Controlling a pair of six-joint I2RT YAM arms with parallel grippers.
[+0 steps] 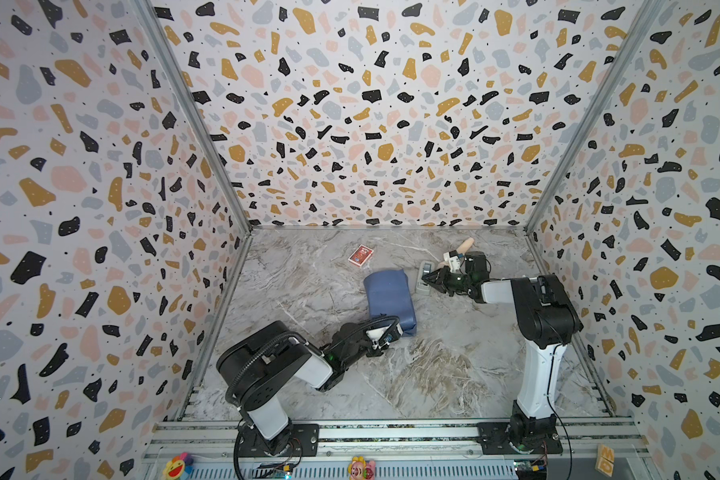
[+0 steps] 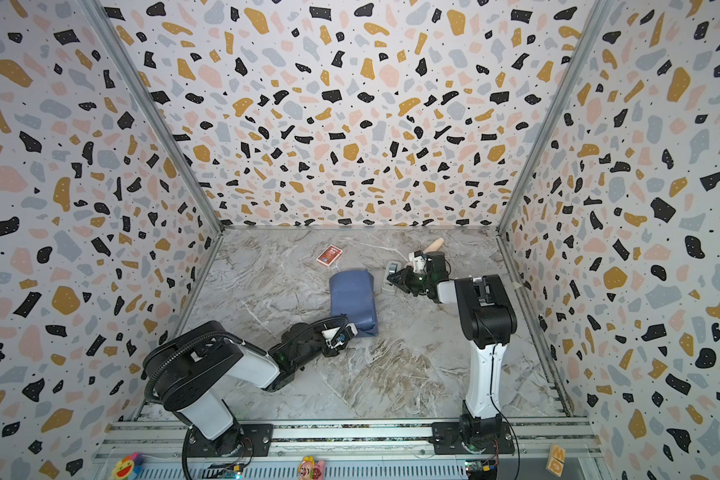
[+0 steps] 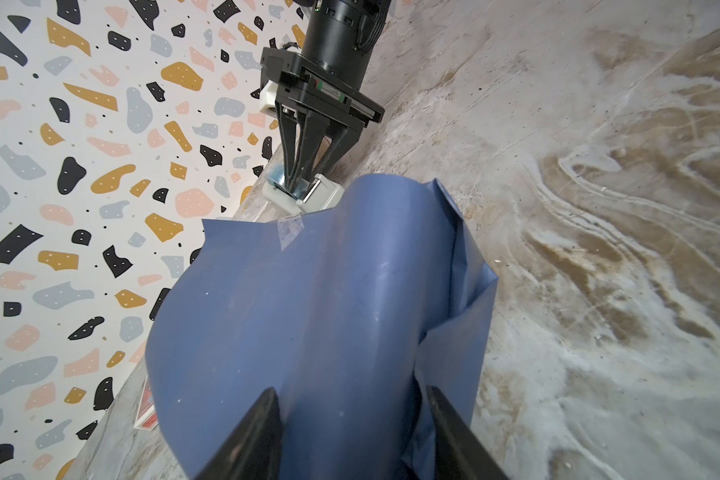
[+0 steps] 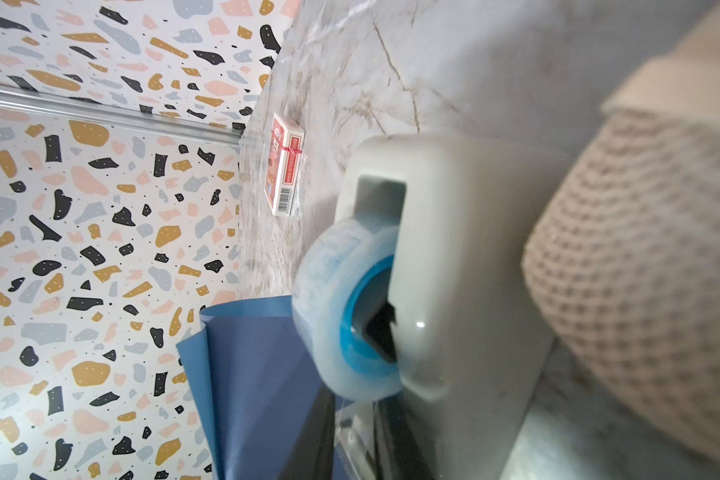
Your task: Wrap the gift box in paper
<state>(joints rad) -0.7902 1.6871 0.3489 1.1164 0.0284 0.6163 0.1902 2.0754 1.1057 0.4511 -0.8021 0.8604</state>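
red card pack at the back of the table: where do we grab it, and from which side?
Pinch the red card pack across its two long edges, coming straight down from above. It lies flat on the table, so only the thin side faces give opposing surfaces. It sits apart from the paper, which probably leaves room on both sides.

The gift box is hidden in every view under the paper (image 3: 308, 316), behind which the red card pack (image 3: 146, 409) is also half concealed in the left wrist view only. The left end effector (image 3: 350, 390) is cut off by the picture's edge in its wrist view, and whether the paper is pinched cannot be told. In the right wrist view the right end effector (image 4: 352, 440) is blurred behind the tape roll (image 4: 341, 307) — its grip cannot be made out — and a beige knitted thing (image 4: 649, 257) is blurred and cropped.
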